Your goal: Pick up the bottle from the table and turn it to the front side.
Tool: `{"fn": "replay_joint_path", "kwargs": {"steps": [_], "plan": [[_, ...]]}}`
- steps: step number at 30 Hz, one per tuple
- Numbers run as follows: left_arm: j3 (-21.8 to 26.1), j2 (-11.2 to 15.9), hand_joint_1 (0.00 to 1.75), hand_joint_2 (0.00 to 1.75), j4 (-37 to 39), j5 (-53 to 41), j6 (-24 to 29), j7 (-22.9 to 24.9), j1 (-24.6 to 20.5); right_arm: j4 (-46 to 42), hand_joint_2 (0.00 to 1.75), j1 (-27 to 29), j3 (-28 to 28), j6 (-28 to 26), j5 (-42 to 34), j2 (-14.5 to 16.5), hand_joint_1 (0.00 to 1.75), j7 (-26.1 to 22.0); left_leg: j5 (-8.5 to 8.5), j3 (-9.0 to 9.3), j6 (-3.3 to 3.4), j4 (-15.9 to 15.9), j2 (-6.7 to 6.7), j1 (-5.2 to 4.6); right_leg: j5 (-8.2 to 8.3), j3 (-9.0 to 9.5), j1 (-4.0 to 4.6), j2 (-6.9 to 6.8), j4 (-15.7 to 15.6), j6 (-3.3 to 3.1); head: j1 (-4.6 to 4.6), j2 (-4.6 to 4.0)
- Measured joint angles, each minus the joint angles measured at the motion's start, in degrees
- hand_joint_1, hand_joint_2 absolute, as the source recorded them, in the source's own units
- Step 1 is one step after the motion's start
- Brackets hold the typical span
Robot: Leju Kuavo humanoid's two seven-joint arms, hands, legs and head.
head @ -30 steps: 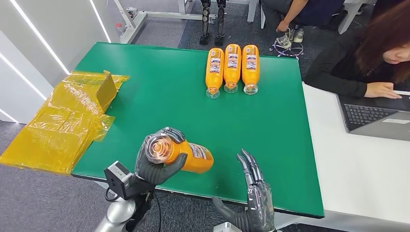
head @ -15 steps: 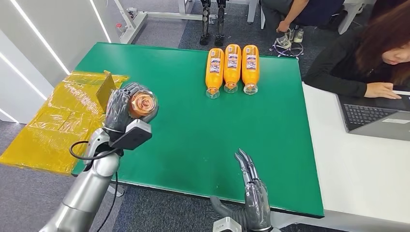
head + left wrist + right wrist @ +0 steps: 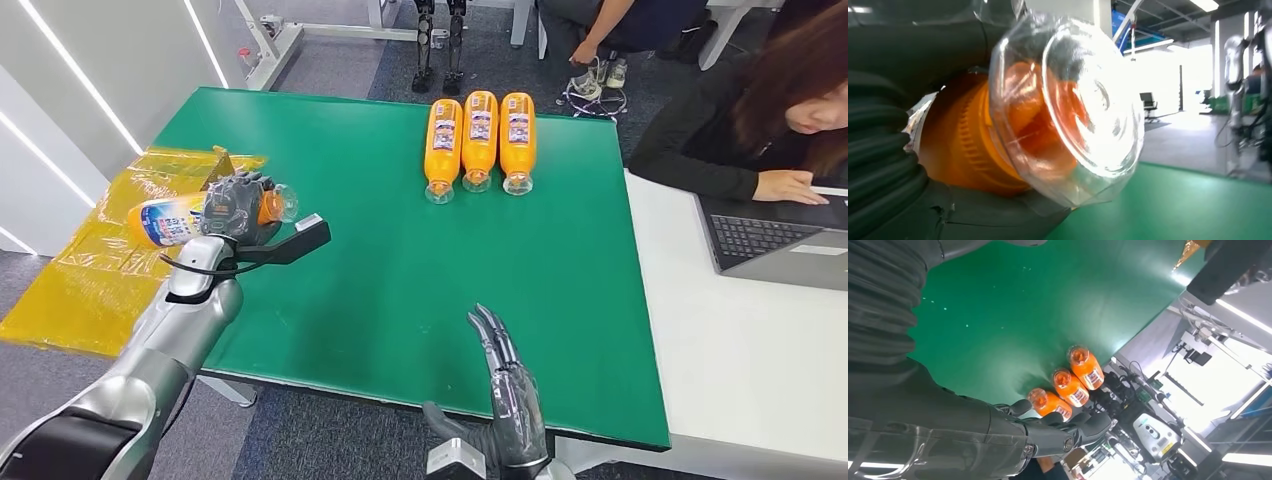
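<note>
Head view has the big green table (image 3: 420,230) taking up most of the shot, with yellow plastic wrap (image 3: 105,260) hanging off its edge at about 9 o'clock. Up at 12 o'clock three orange bottles (image 3: 480,140) lie side by side, touching. The left hand (image 3: 235,207) is wrapped tight around the bottle (image 3: 165,220), held sideways above the table's 9 o'clock edge, clear cap toward the middle. The right hand (image 3: 510,395) sits at 6 o'clock, fingers apart, holding nothing.
</note>
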Motion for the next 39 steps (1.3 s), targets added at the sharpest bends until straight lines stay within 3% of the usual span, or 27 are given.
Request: {"fn": "replay_joint_path", "kwargs": {"steps": [6, 11, 12, 15, 16, 25, 39], "plan": [[-2.83, -0.12, 1.74, 1.75, 8.88, -5.84, -6.97, 7.93, -3.90, 0.90, 1.75, -1.18, 0.54, 0.55, -1.99, 0.02, 0.00, -0.27, 0.00, -0.01, 0.00, 0.00, 0.00, 0.00, 0.00, -0.01, 0.00, 0.00, -0.01, 0.00, 0.00, 0.00], [-4.70, -0.28, 1.68, 1.75, 13.07, -8.20, -12.97, 11.42, -6.01, 1.42, 1.75, -1.68, 0.87, 0.93, -2.60, 0.02, 0.00, -0.78, 0.00, -0.01, 0.00, 0.00, 0.00, 0.00, 0.00, -0.01, 0.00, 0.01, 0.00, 0.00, 0.00, 0.00], [-4.98, -0.25, 1.57, 1.75, 13.59, -8.55, -13.75, 11.86, -6.21, 1.55, 1.75, -1.70, 0.93, 0.97, -3.06, 0.02, 0.00, -1.11, 0.00, -0.01, 0.00, 0.00, 0.00, 0.00, 0.00, -0.01, 0.00, 0.02, 0.00, 0.00, 0.00, 0.00], [-5.53, 0.16, 0.32, 1.75, 14.89, -9.52, -15.71, 12.98, -6.39, 2.19, 1.75, -1.94, 1.22, 0.97, -4.74, -0.13, 0.00, -2.33, 0.00, -0.01, 0.00, 0.00, 0.03, 0.01, 0.00, -0.01, 0.00, 0.05, 0.01, 0.00, 0.00, 0.00], [-5.71, 0.41, 0.00, 1.75, 15.23, -9.92, -16.49, 13.27, -6.40, 2.49, 1.75, -2.12, 1.40, 0.96, -5.16, -0.21, 0.00, -2.66, 0.00, -0.01, 0.00, 0.00, 0.04, 0.01, 0.00, -0.02, 0.00, 0.06, 0.01, 0.00, 0.00, 0.00], [-6.92, 2.52, 0.00, 1.75, 17.05, -12.08, -20.79, 14.64, -6.57, 4.41, 1.75, -3.91, 2.66, 1.38, -5.90, -0.39, 0.00, -2.70, 0.00, 0.00, 0.00, 0.00, 0.04, 0.01, 0.00, -0.02, 0.01, 0.06, 0.03, 0.00, -0.01, 0.00], [-8.38, 1.93, 0.00, 1.75, 17.48, -14.70, -22.13, 13.28, -9.10, 4.51, 1.75, -4.30, 2.92, 2.10, -5.75, -0.39, 0.00, -1.95, 0.00, 0.00, 0.00, 0.01, 0.03, 0.01, 0.01, -0.03, 0.01, 0.05, 0.02, 0.00, -0.01, 0.00]]}}
